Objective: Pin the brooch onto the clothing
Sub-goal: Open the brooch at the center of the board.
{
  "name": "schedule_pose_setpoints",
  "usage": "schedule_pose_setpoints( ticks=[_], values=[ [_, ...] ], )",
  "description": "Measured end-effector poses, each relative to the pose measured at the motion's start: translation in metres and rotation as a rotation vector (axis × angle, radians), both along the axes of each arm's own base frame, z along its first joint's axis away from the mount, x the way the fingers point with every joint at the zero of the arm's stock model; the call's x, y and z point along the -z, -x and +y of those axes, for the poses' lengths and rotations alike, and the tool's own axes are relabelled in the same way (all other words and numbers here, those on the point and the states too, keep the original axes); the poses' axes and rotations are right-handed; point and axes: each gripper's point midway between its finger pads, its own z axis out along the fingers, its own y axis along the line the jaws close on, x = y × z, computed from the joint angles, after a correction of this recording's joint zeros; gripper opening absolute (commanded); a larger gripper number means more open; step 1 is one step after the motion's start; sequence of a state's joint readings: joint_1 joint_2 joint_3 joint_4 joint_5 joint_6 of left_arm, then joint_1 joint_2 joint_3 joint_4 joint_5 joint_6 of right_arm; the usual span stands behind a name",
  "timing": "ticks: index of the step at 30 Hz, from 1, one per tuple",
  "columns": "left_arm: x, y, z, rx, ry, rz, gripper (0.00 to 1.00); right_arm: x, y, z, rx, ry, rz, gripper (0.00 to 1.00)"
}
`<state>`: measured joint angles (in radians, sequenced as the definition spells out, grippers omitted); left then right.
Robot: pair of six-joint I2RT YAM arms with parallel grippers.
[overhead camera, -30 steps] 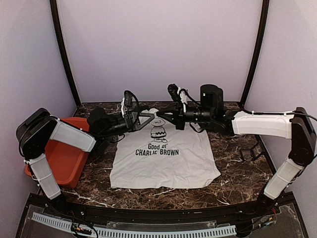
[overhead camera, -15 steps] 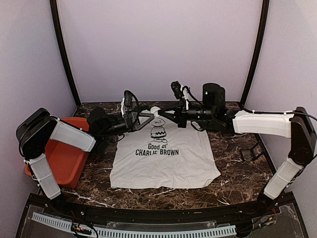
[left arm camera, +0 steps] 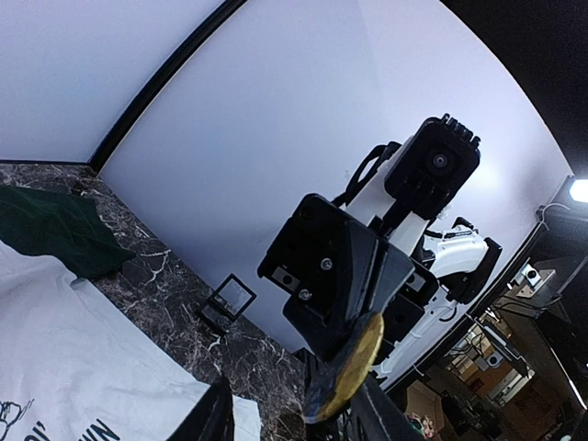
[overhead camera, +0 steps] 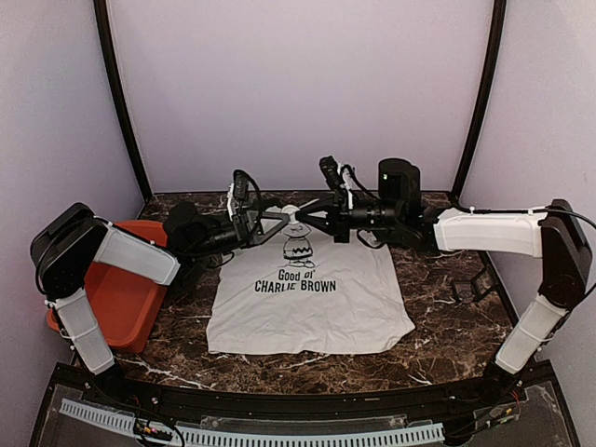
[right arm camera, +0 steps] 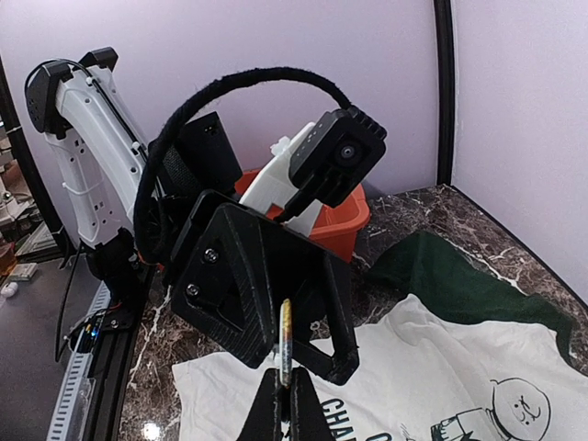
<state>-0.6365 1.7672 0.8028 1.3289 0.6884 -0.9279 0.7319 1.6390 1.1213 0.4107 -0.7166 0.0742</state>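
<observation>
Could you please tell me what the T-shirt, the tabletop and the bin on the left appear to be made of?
T-shirt: soft knit fabric, probably cotton, with a matte finish; it lies limp and wrinkled.
Tabletop: dark brown marble or a marble-look laminate, with white veins and a slight sheen; I cannot tell which.
Bin: likely moulded plastic, a uniform orange-red with smooth walls.

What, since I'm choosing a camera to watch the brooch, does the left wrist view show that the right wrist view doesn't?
Left wrist only: the brooch showing its gold face and a small black frame. Right wrist only: the orange bin, with the brooch seen edge-on. Both: the brooch pinched by the right gripper, the left gripper open around it, the T-shirt with a green sleeve.
</observation>
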Motion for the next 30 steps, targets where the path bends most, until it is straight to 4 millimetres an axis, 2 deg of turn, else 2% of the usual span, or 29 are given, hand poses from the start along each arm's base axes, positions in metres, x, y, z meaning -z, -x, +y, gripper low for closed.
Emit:
schedule_pose_setpoints(
  ticks=[7, 14, 20, 30],
  values=[
    [-0.0003, 0.0007, -0.0001, 0.004, 0.001, 0.000, 0.26, 0.0031, -0.0001, 0.0008, -0.003, 0.003, 0.015, 0.00],
    [-0.0015, 0.0025, -0.0002, 0.017, 0.007, 0.010, 0.16, 0.0058, -0.0015, 0.0002, 0.004, 0.012, 0.022, 0.00],
    [-0.0004, 0.0023, 0.0004, 0.019, 0.002, 0.002, 0.04, 0.0087, -0.0062, 0.0023, 0.025, 0.027, 0.016, 0.00],
    [-0.0022, -0.0005, 0.0026, -0.005, -0.003, -0.054, 0.01, 0.0064, -0.0100, 0.0060, 0.041, 0.027, 0.043, 0.00]
  ],
)
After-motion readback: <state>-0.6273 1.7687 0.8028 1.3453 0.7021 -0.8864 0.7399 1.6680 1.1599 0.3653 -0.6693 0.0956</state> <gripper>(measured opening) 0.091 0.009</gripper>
